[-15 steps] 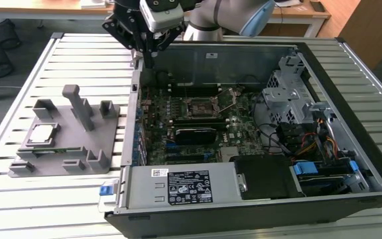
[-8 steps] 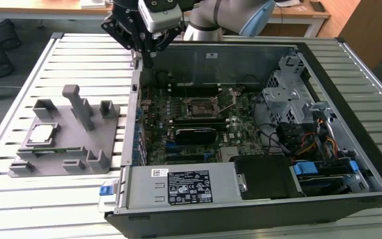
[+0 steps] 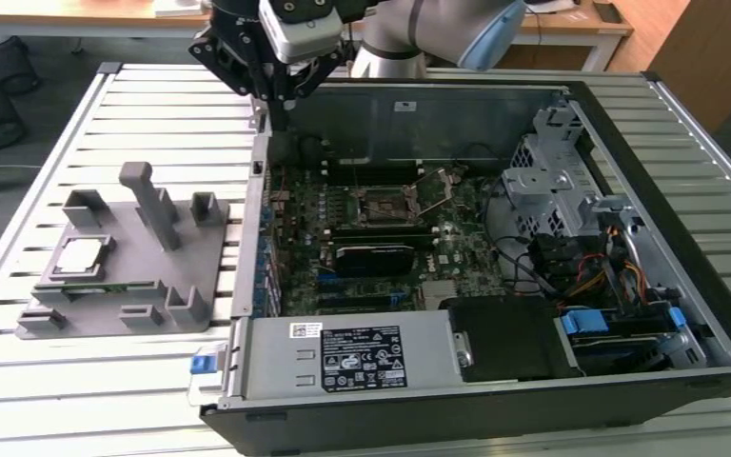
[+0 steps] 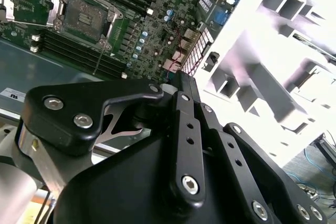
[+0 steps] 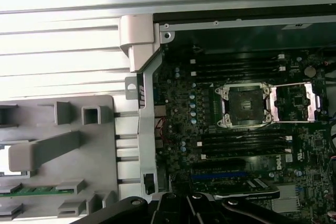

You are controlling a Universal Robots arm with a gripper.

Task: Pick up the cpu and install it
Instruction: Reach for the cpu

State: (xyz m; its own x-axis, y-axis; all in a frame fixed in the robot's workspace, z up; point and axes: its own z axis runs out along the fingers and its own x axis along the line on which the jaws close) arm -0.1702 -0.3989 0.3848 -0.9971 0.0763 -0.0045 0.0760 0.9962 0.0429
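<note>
Cpu (image 3: pixel 83 255) on fixture (image 3: pixel 182 271), well apart from hand (image 3: pixel 277 103)

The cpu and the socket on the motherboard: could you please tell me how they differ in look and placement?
Look: the cpu has a pale silver-white top; the socket is dark with a metal frame. Placement: the cpu lies on the grey fixture outside the computer case, while the socket sits on the green motherboard inside it. Shared: both are square and lie flat.
</note>
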